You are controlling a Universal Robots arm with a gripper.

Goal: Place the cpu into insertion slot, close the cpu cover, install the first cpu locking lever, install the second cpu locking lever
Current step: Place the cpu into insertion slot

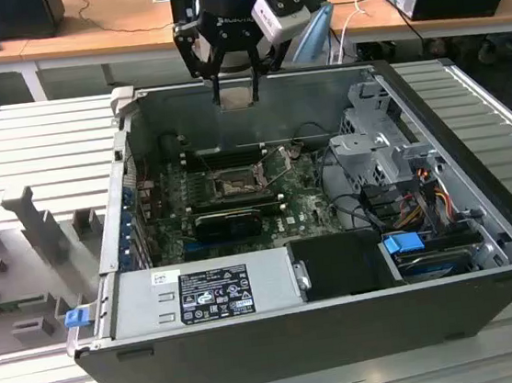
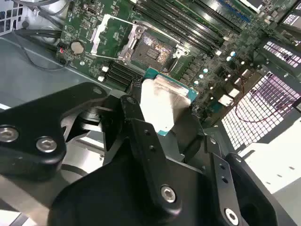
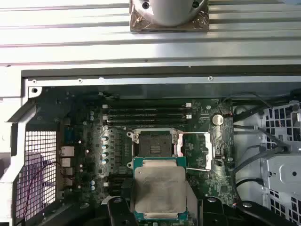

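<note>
Slatted grey workbench (image 1: 38, 142) underneath, wooden desks (image 1: 81, 40) along the back.

Pinched by the gripper (image 2: 163, 106) at two opposite edges: chip (image 2: 167, 96), silvery top upward, thin green rim showing round it. Black fingers (image 2: 134, 113) pressed against its sides, nothing else touching it. Held well above the socket (image 3: 154, 143) and apart from it, up by the far rim of the open computer case (image 1: 300, 334) in the exterior view.

Socket uncovered, brownish contact field bare inside its black rim. Cover (image 2: 98, 35) swung open off the socket, hinged at one side of it, green board visible through its square window.

Round the socket, inside the case: green board (image 1: 309, 208), with long black memory sticks (image 3: 146, 113) just beside the socket. Farther from the socket, a silver labelled power box (image 1: 207, 289) against the case's near wall, and a metal drive cage (image 1: 371, 141) with coloured cables (image 1: 422, 191) toward the exterior view's right.

Chip's underside hidden throughout. One edge cut off by the frame in the first wrist view, another tucked behind the gripper body in the second. Fingertips themselves hard to make out against the dark gripper.
</note>
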